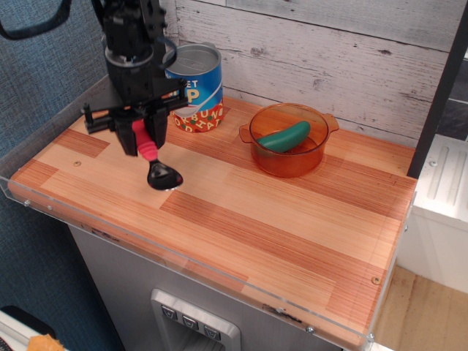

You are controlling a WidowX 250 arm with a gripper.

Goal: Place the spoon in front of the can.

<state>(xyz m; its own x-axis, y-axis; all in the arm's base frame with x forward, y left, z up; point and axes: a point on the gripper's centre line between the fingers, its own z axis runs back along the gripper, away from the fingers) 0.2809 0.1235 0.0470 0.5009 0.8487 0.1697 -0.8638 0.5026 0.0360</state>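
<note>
The can stands upright at the back left of the wooden table, blue label with white letters, red band at its base, silver lid. My gripper hangs in front of the can and slightly left of it. It is shut on the pink-red handle of the spoon. The spoon's shiny bowl points down and right, at or just above the tabletop in front of the can.
An orange transparent pot with a green pickle-shaped toy inside stands at the back, right of the can. A clear plastic rim runs along the table's front and right edges. A white plank wall is behind.
</note>
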